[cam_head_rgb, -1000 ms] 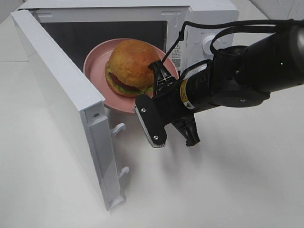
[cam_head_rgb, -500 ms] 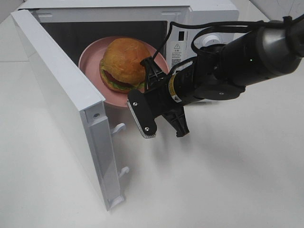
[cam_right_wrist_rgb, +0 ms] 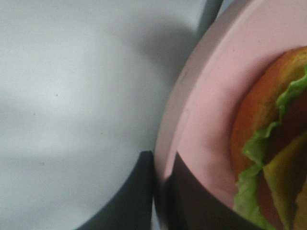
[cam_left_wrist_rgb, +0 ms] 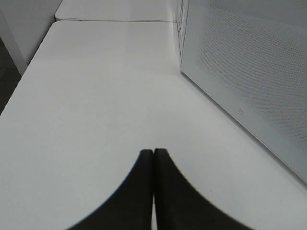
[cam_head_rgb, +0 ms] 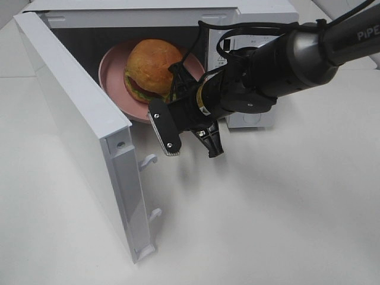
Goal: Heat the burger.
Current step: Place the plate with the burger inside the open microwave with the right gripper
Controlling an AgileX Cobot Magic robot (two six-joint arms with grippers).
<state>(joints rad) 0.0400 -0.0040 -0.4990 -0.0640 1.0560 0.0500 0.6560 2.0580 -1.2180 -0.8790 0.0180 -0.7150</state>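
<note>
right gripper (cam_right_wrist_rgb: 164,160) is clamped narrow on the rim of the pink plate (cam_head_rgb: 111,77), with the burger (cam_head_rgb: 151,62) sitting on it. plate's roughly halfway inside the microwave (cam_head_rgb: 261,15), door (cam_head_rgb: 77,113) swung wide. left gripper (cam_left_wrist_rgb: 153,155) is pinched together holding nothing, over the white table (cam_left_wrist_rgb: 96,96) beside the door.

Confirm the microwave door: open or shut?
Open. The door stands swung wide from the microwave, leaving the cavity exposed, with the burger on its pink plate at the opening.
</note>
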